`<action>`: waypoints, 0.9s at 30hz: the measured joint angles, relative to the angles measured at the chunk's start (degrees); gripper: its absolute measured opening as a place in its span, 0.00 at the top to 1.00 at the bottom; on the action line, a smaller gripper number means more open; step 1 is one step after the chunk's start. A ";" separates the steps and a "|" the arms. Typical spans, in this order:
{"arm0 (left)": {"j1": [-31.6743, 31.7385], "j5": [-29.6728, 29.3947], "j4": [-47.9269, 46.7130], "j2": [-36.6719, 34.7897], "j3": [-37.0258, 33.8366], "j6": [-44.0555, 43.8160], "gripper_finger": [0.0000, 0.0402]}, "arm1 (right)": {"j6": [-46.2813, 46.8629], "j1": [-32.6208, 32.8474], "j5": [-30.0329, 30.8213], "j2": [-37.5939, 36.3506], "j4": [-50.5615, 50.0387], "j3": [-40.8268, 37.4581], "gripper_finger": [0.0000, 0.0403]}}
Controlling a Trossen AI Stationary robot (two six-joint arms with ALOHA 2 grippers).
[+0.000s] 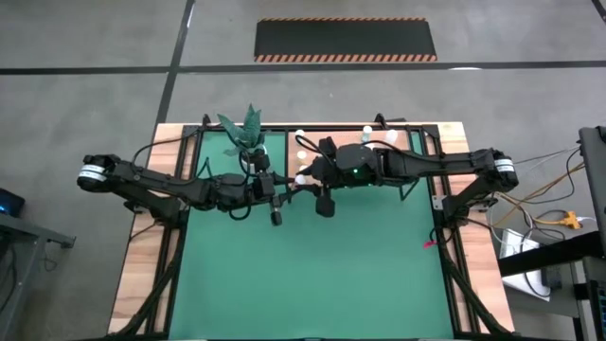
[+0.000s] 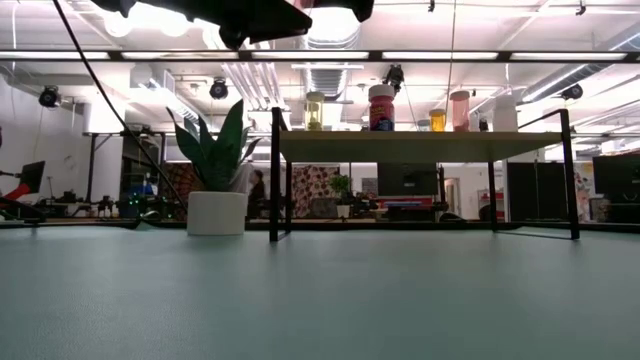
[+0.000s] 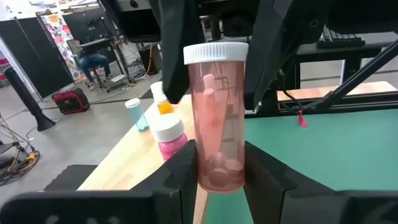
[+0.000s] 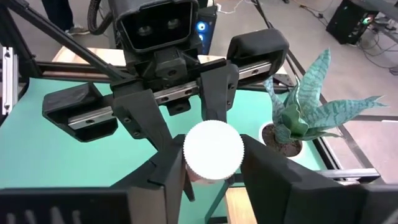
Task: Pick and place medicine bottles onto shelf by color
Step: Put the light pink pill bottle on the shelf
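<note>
Pink bottle (image 3: 217, 152): translucent, glossy plastic body with a white ribbed cap (image 4: 213, 149), matt on top. Left gripper (image 3: 219, 171) and right gripper (image 4: 211, 165): matt black plastic fingers with smooth faces. Shelf (image 2: 420, 146): light-brown wooden board, smooth and unvarnished in look, on thin black metal legs. Mat (image 1: 312, 275): green, matt, even surface. Table (image 1: 142, 256): pale wooden edge strips with visible grain. Plant pot (image 2: 217, 213): white, smooth, matt; leaves (image 4: 305, 112) stiff and faintly glossy.
</note>
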 joint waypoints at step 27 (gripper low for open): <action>-0.09 0.61 -3.97 -5.63 -0.12 1.93 0.56 | 5.52 -0.50 0.78 -0.13 -11.12 4.98 0.75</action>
